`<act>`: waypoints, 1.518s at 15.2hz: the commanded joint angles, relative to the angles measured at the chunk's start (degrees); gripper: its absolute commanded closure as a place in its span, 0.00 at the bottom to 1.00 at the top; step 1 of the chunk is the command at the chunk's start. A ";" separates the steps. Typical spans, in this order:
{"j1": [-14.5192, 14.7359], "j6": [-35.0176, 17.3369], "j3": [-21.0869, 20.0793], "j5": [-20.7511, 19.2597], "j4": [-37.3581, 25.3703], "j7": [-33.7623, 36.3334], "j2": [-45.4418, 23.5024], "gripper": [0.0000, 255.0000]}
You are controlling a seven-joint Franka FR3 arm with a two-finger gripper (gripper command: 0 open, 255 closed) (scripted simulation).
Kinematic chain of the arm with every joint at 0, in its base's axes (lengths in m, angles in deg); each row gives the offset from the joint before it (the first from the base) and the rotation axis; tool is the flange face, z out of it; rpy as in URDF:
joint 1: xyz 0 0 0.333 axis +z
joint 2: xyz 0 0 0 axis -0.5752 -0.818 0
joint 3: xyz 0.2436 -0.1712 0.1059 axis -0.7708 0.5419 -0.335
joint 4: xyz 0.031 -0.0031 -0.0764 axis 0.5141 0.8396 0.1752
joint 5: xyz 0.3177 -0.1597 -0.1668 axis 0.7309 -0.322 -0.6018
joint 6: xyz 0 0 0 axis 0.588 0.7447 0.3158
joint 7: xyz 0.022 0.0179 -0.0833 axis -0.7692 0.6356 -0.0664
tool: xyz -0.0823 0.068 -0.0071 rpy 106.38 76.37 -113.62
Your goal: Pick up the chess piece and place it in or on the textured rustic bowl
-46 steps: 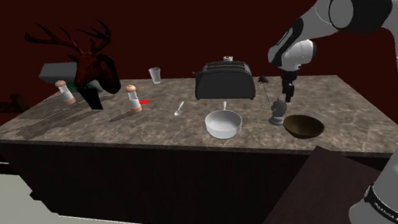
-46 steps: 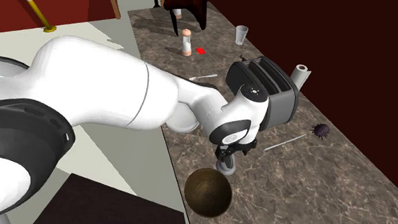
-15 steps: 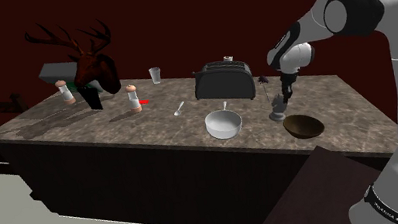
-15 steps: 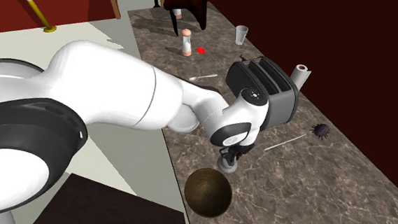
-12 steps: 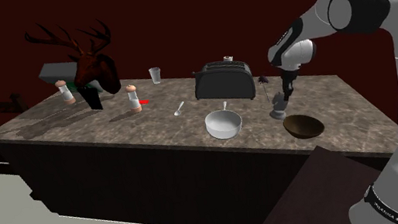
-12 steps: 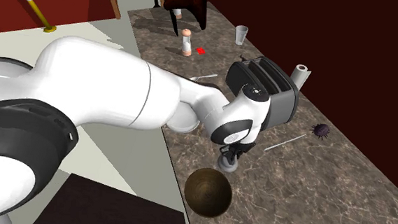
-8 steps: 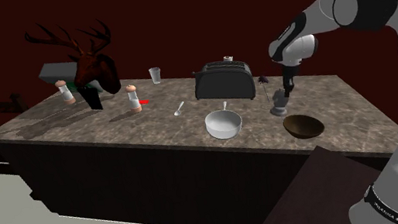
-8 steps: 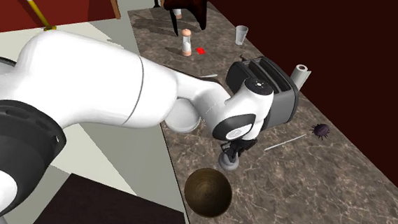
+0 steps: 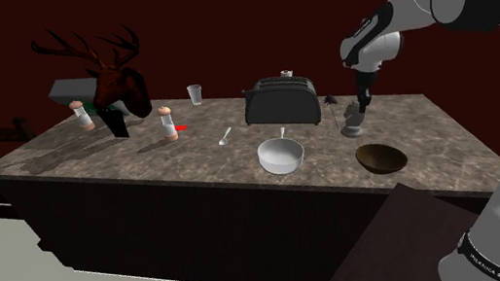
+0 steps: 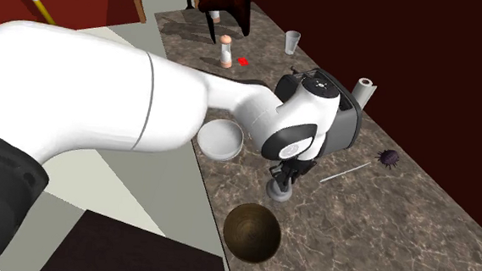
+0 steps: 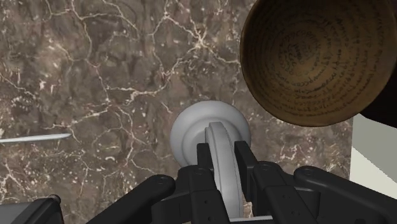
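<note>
We see the black gripper [image 11: 222,154] shut narrowly on the grey chess piece [image 11: 210,130]. Its two fingers [image 11: 203,159] press the piece's upper part from either side, and the round base shows beyond the tips. The piece hangs upright from the gripper [image 9: 363,109]. In the shoulder view the chess piece [image 9: 354,130] seems to sit a little above the stone, though we cannot say for sure that the base is clear of it.

We take the brown bowl [image 9: 382,159] as our landmark. Its inside is ringed with fine ridges [image 11: 318,57], and it stands upright and empty on the marbled counter [image 9: 142,158], near the counter's edge. The chess piece [image 10: 279,189] is just beside this bowl [image 10: 251,233], on the side facing the dark toaster [image 10: 344,119], and is not over its rim. The gripper [image 10: 286,173] is straight above the piece.

A white bowl [image 9: 281,155] stands to the shoulder view's left of the brown bowl, near it but apart. The toaster [image 9: 281,101] stands behind the brown bowl, farther than the piece. A thin pale rod [image 10: 345,171] and a spiky dark ball [image 10: 388,157] lie past the piece from the brown bowl, toward the far wall. A clear glass [image 9: 195,94] and two shakers [image 9: 169,125] stand well apart from the brown bowl, beyond the toaster.
</note>
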 commanded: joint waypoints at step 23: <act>0.20 6.53 2.30 -26.44 23.82 12.18 37.09 1.00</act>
